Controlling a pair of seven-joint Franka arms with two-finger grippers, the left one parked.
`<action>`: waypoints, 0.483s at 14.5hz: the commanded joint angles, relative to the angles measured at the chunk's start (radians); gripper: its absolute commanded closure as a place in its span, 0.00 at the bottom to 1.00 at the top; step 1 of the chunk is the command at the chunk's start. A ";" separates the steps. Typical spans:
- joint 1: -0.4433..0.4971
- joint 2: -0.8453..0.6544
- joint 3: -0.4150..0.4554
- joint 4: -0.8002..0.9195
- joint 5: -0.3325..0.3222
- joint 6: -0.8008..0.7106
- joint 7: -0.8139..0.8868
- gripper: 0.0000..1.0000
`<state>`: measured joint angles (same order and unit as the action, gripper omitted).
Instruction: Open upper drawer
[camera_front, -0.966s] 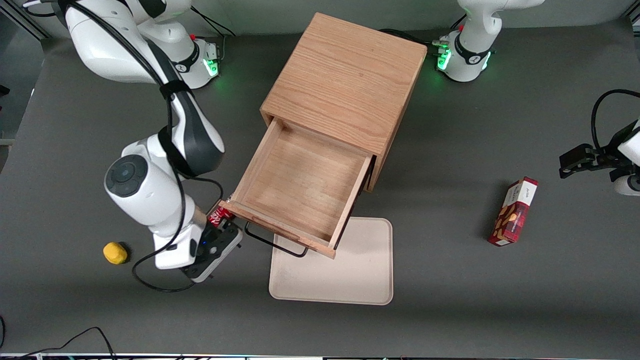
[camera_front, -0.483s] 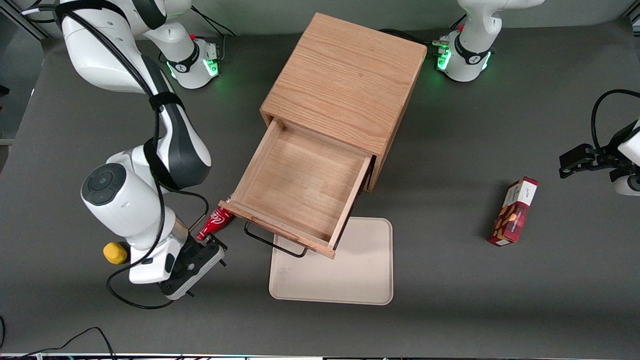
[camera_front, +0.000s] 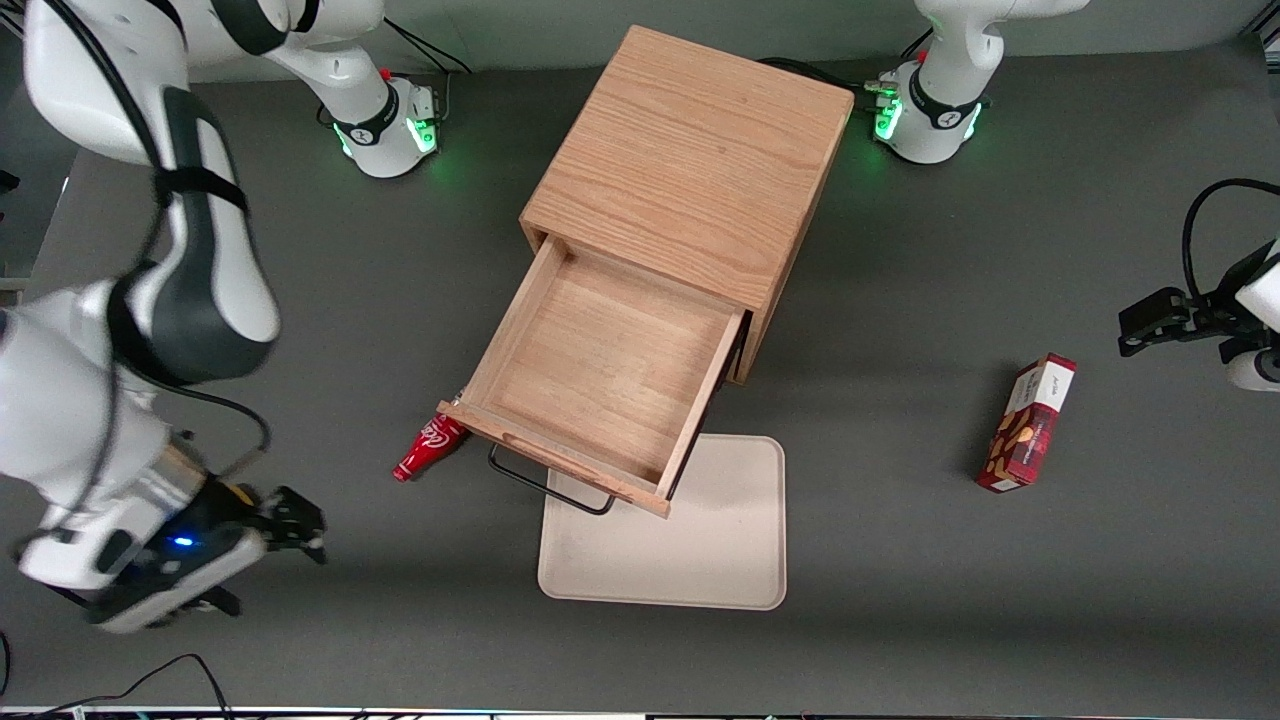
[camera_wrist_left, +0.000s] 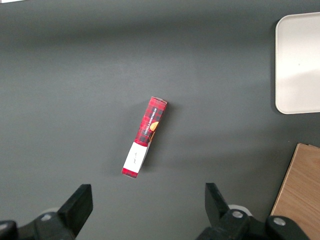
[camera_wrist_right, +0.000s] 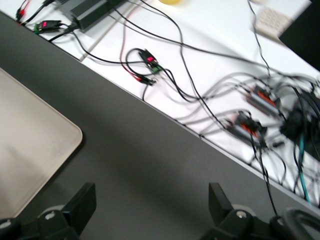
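Front view: upper drawer (camera_front: 600, 385) pulled well out of the cabinet (camera_front: 690, 165), inside bare, wire handle (camera_front: 545, 487) hanging over the near edge of the tray (camera_front: 700, 570). Judged from that, the opening looks done; nothing left but perhaps clearing the arm away. Gripper (camera_front: 290, 520) well apart from the drawer, toward the working arm's end of the table, high over the tabletop (camera_front: 900, 620), fingers spread, holding nothing. Counted here: one cabinet, one drawer showing, one tray, one small red bottle (camera_front: 428, 448) lying just beside the drawer's front corner, one red box (camera_front: 1027, 424) toward the parked arm's end. Lower drawer hidden under the open one.

Left wrist view: one red box (camera_wrist_left: 145, 136) lying on the grey tabletop (camera_wrist_left: 75, 75), two corners of the tray (camera_wrist_left: 297, 65), one corner of the cabinet (camera_wrist_left: 300, 195). No drawer in sight.

Right wrist view: gripper (camera_wrist_right: 150, 210) with fingers wide apart, nothing between them. One rounded corner of the tray (camera_wrist_right: 30, 150) on the tabletop (camera_wrist_right: 150, 160); a tangle of cables (camera_wrist_right: 240, 100) off the table's edge, too many to count.
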<state>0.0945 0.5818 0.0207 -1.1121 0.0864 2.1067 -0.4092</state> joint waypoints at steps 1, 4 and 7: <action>-0.027 -0.214 0.007 -0.171 0.009 -0.117 0.143 0.00; -0.082 -0.408 0.002 -0.338 -0.049 -0.175 0.204 0.00; -0.166 -0.581 0.002 -0.527 -0.060 -0.175 0.217 0.00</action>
<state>-0.0186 0.1565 0.0165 -1.4298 0.0424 1.9033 -0.2208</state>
